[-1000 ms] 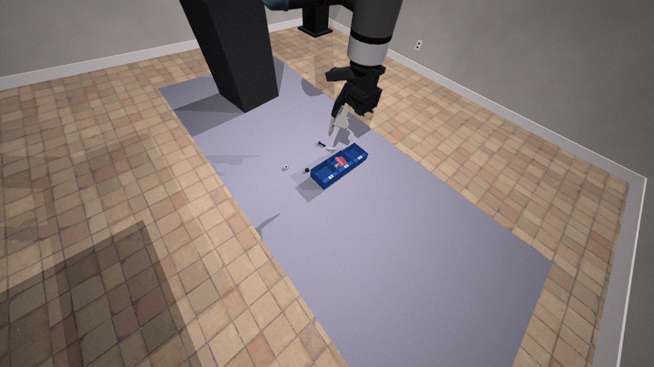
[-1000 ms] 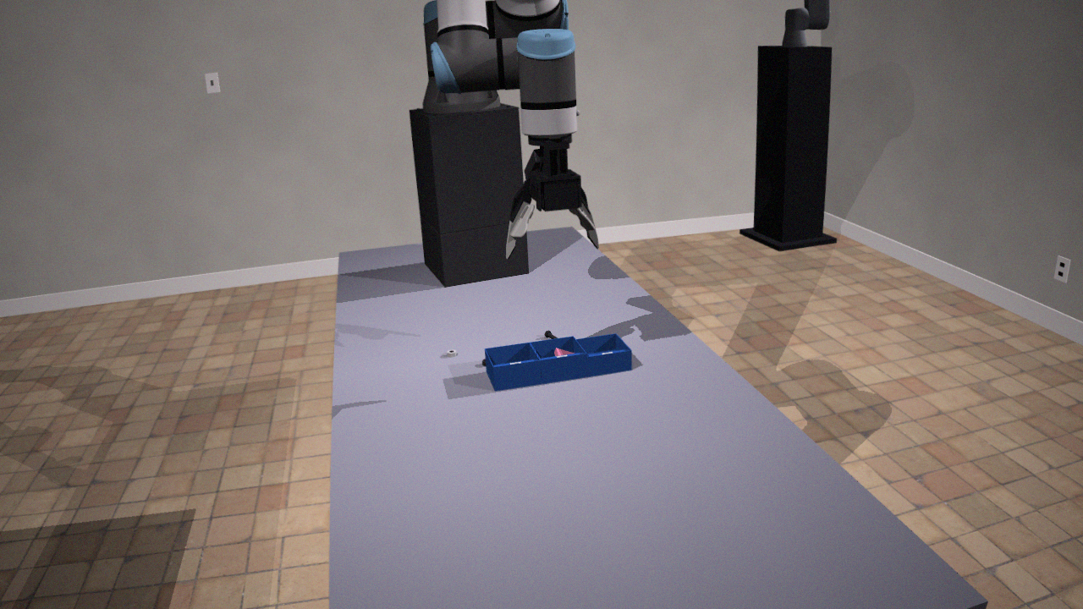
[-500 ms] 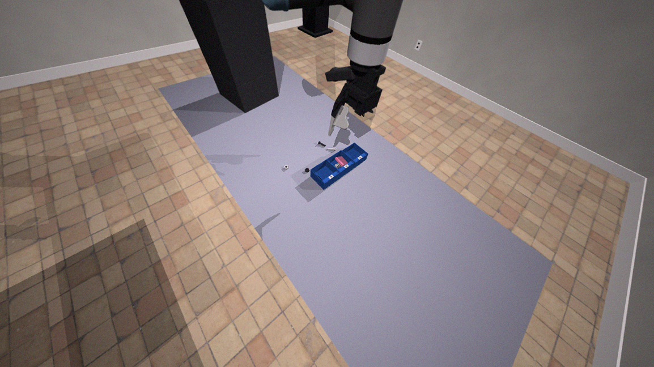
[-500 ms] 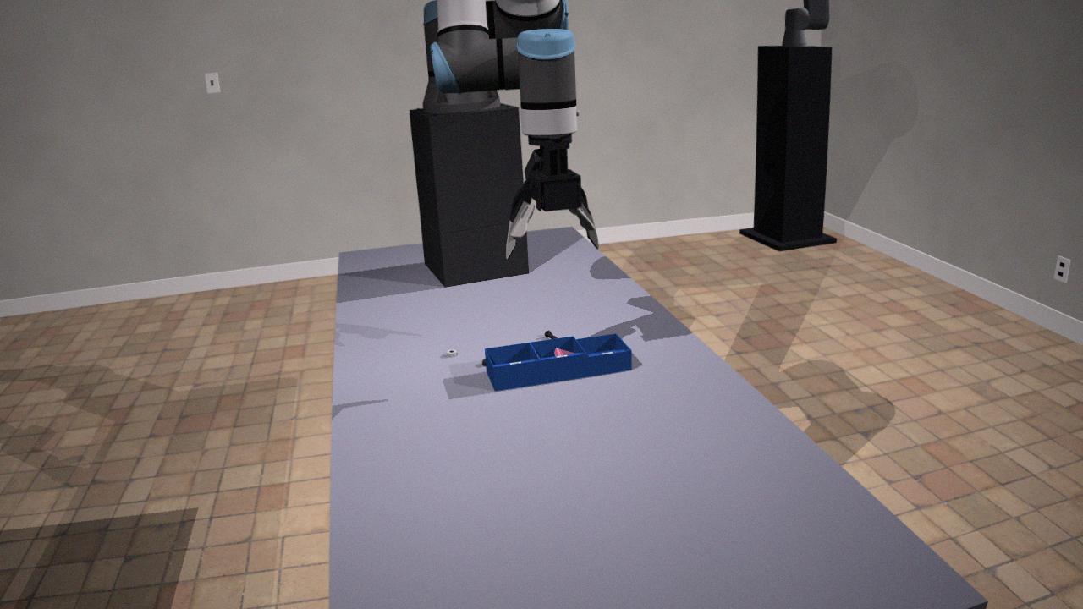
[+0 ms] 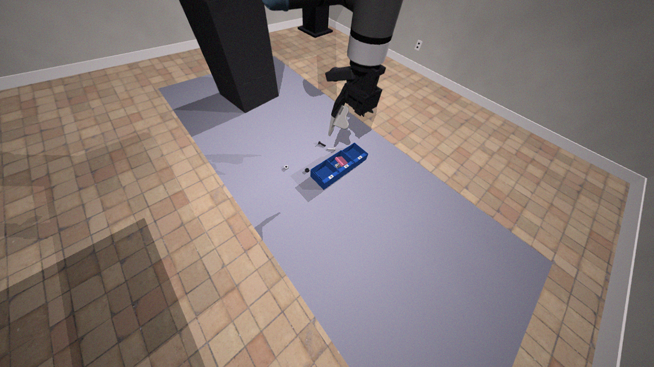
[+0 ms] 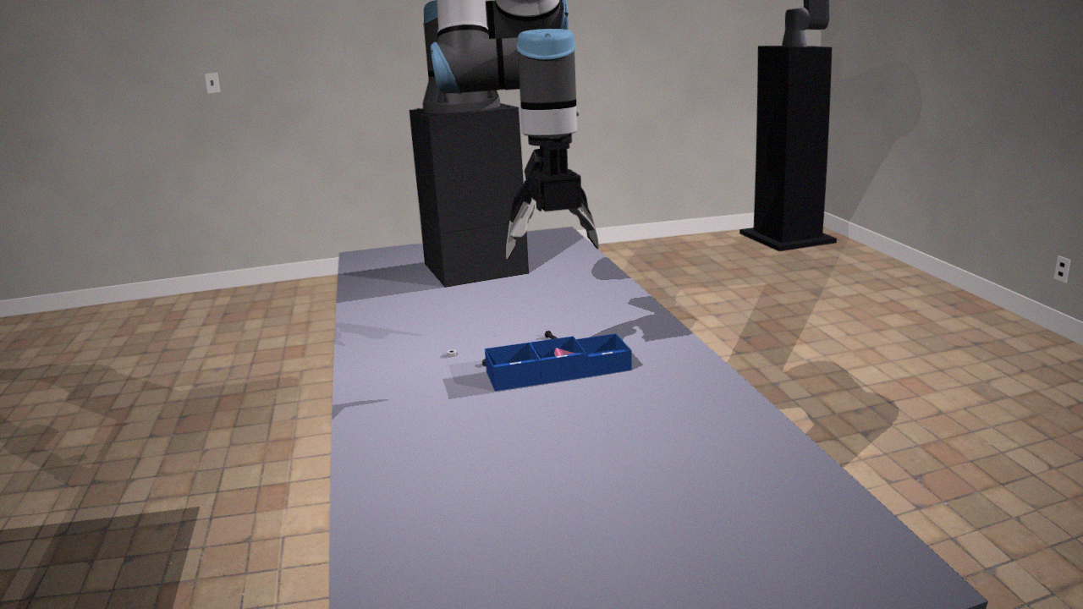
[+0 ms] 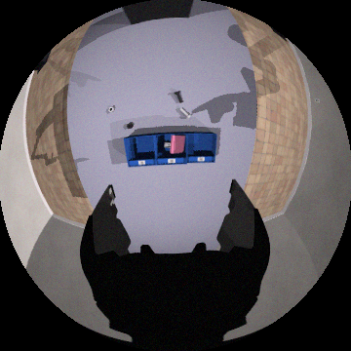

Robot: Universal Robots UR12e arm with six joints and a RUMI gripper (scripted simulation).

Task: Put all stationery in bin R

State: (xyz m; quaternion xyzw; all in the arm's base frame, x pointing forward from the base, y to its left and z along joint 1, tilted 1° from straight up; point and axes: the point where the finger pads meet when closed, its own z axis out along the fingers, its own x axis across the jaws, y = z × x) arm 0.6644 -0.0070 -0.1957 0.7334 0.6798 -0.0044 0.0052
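The largest thing is a lavender-grey surface [image 5: 405,268] [image 6: 606,485] [image 7: 161,58], and over it reaches the arm [image 5: 375,17] [image 6: 548,83], which is dark grey with white bands and light blue caps. I cannot find any brand name that can be read on it. The gripper [image 5: 350,125] [image 6: 552,249] [image 7: 172,183] hangs above the surface with its two fingers wide apart, and nothing is between them.

Next in size are three blue bins [image 5: 342,174] [image 6: 560,372] [image 7: 157,163], joined in one row and standing upright. Each bin carries a small white label [image 5: 331,176] [image 6: 514,363] [image 7: 141,162] with a dark mark, but the marks are too small to read, so I cannot tell which one is R.

A pink block [image 5: 341,160] [image 6: 562,353] [image 7: 177,144], with straight edges, sits in the middle bin, and a small pale piece [image 5: 338,165] [image 7: 167,144] is beside it. Outside the bins lie a black T-like piece [image 5: 321,144] [image 6: 549,334] [image 7: 178,97], a thin white piece [image 5: 331,149] [image 7: 185,112] near it, a black roundish piece [image 5: 307,170] [image 6: 484,362] [image 7: 130,125] near the end bin, and a little white piece with a dark centre [image 5: 284,167] [image 6: 448,353] [image 7: 108,110], farther from the bins. Which of these are stationery, I cannot tell surely
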